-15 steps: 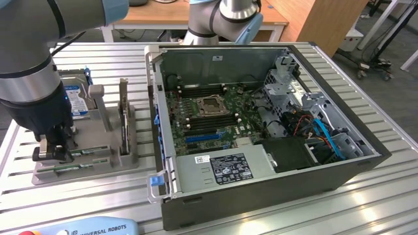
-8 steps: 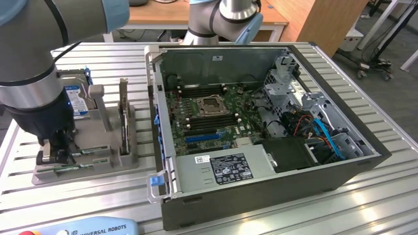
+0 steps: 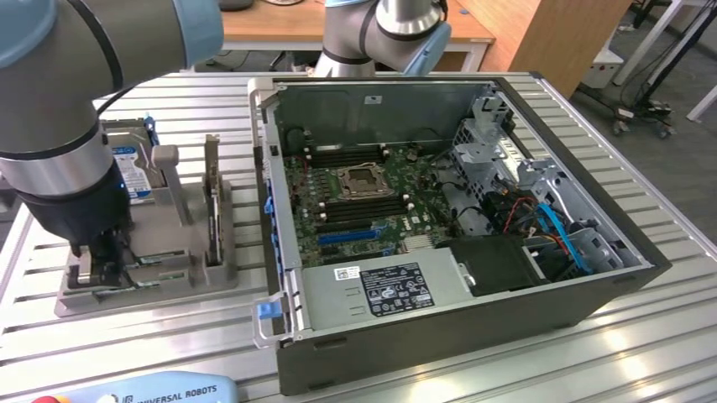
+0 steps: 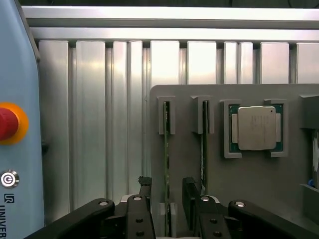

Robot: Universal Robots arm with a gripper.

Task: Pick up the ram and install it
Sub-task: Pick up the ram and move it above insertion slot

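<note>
Claw (image 4: 167,184), black metal, is spread around the thin green ram stick (image 4: 166,149), standing edgewise in a smooth grey holder (image 4: 184,149) on the ribbed aluminium counter (image 4: 99,124).

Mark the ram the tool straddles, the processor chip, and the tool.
ram (image 4: 166,144): wrist view, midway along its thin green edge.
processor chip (image 4: 256,127): wrist view, centre of its silver lid.
tool (image 4: 167,181): wrist view, midway between its fingertips.

Bright, even light, pale glare on the aluminium table (image 4: 89,99), soft shadow inside the computer case (image 3: 471,336).
</note>
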